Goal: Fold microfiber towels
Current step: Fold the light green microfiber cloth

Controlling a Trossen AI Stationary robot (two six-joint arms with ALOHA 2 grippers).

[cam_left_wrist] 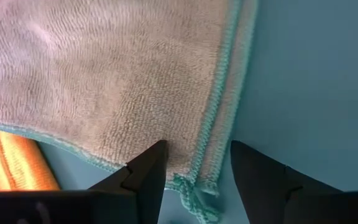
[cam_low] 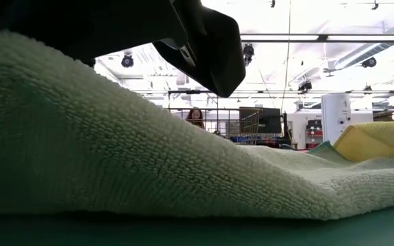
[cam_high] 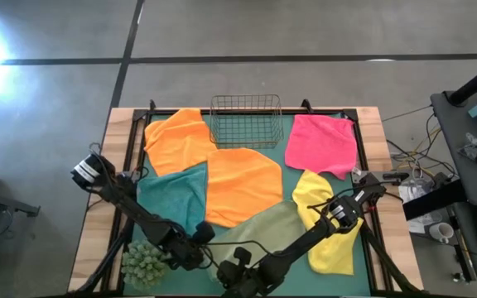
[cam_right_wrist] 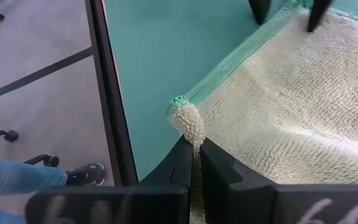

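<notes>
The right tool (cam_right_wrist: 196,163) pinches a corner of the pale olive-green towel (cam_right_wrist: 291,112), its fingers pressed together on the cloth. The left tool (cam_left_wrist: 194,171), fingers spread, straddles another corner of the same towel (teal-stitched edge). That towel lies on the worktop (cam_high: 364,157), just below the central orange towel (cam_high: 243,186).

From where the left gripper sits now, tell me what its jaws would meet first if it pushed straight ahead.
The left gripper, jaws open, straddles the corner of the pale olive-green towel. Straight ahead it would likely meet that towel's teal-stitched edge first; how high it sits above the cloth is unclear.
</notes>
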